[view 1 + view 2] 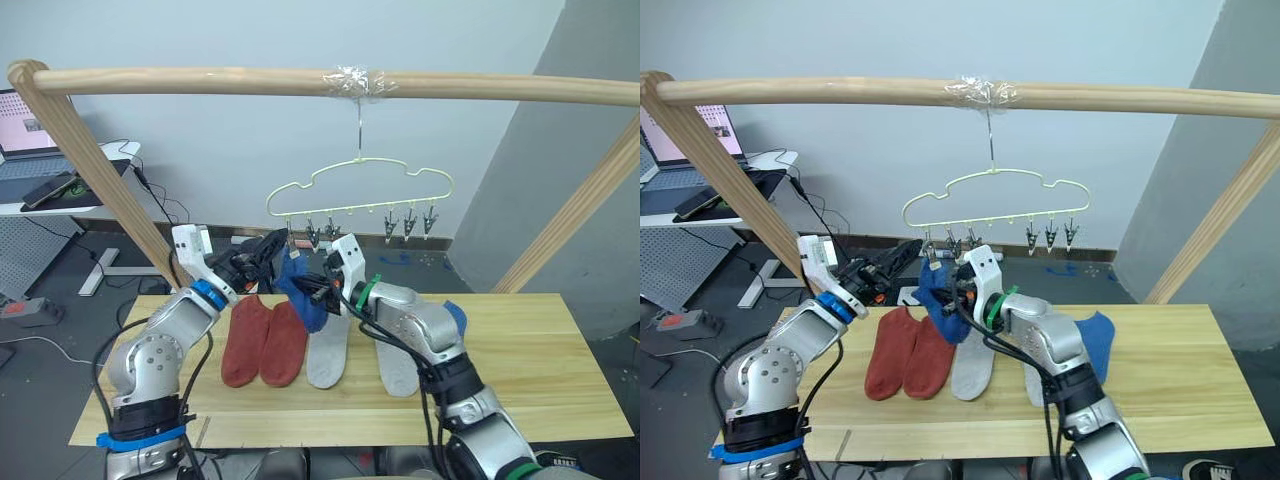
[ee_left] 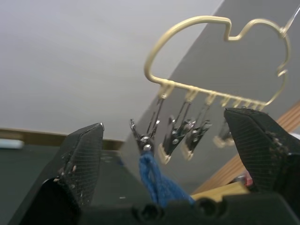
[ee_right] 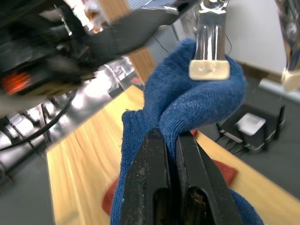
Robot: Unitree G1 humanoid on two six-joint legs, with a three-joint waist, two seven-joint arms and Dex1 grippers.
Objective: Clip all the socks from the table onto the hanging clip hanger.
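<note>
Blue knit sock (image 3: 187,103), bunched under a clip (image 3: 209,44), pinched by right hand (image 3: 171,140).

Round pale wooden pole frame (image 1: 300,83) spans overhead, with slanted side poles at left and right. Clear tape (image 1: 352,82) is wrapped around the top pole near its middle. Behind, at left: white desk (image 1: 60,205) carrying an open laptop (image 1: 25,135) and a dark flat device (image 1: 52,190). Black cables (image 1: 160,205) hang off the desk edge toward the dark floor. Back wall is plain pale grey
</note>
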